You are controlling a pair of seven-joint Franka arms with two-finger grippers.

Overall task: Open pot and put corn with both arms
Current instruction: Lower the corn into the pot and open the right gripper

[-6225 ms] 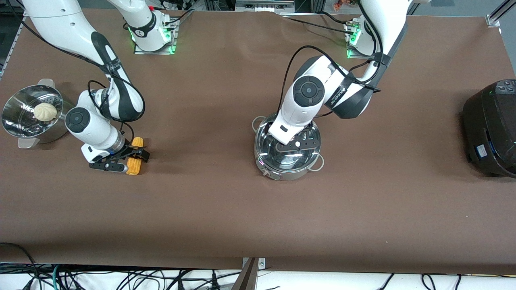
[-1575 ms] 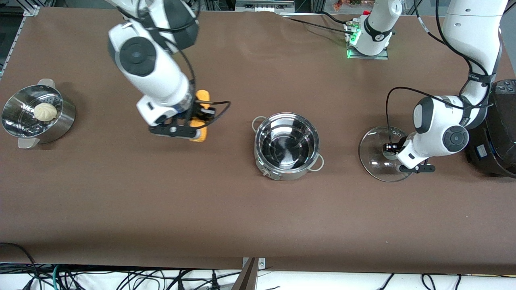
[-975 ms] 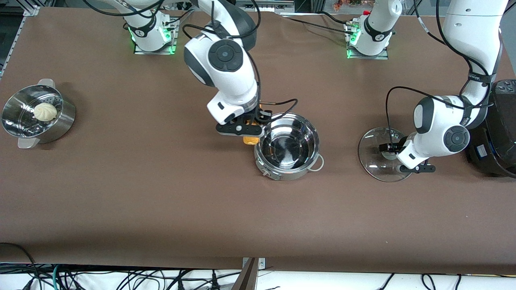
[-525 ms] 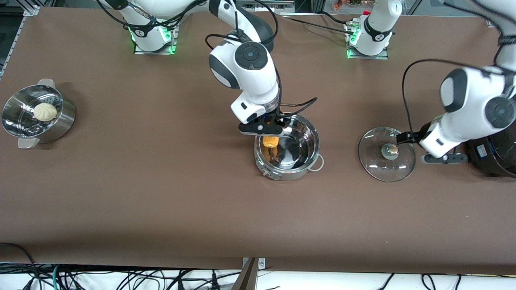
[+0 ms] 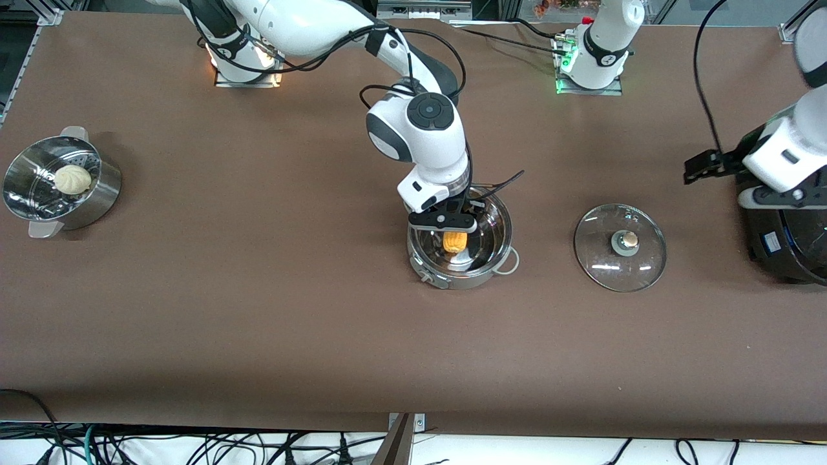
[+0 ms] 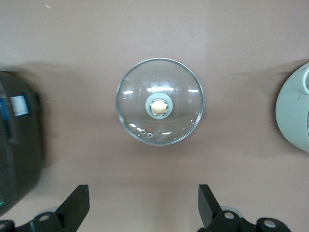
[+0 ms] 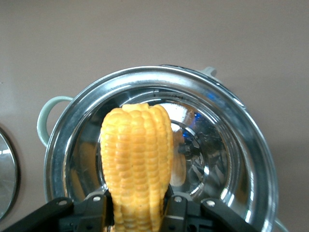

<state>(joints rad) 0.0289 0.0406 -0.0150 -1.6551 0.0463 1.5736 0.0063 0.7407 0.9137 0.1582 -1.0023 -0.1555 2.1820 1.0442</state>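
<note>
The table (image 5: 258, 323) is covered by a brown mat. A black cooker (image 5: 785, 239) is located at the left arm's end of the table. A steamer (image 5: 61, 187) with a white bun (image 5: 72, 179) in it is located at the right arm's end.

The pot (image 5: 460, 274) is positioned near the middle of the table, uncovered. Its interior is seen in the right wrist view, with the rim (image 7: 159, 72) partly hidden by the gripper.

The lid (image 5: 620, 256) is laid flat on the mat between the pot and the cooker, apart from both. Its tan knob (image 6: 158, 107) faces upward.

The right gripper (image 5: 447, 223) is positioned over the open pot. Its fingers (image 7: 94, 212) are clamped on the corn (image 7: 136, 164). The corn (image 5: 454, 241) is held upright in the air, with its free end pointed down into the pot; contact with the pot floor cannot be determined.

The left gripper (image 5: 704, 166) is raised over the mat near the cooker, above the lid. Its fingers (image 6: 77, 205) are spread wide, and nothing is held between them.
</note>
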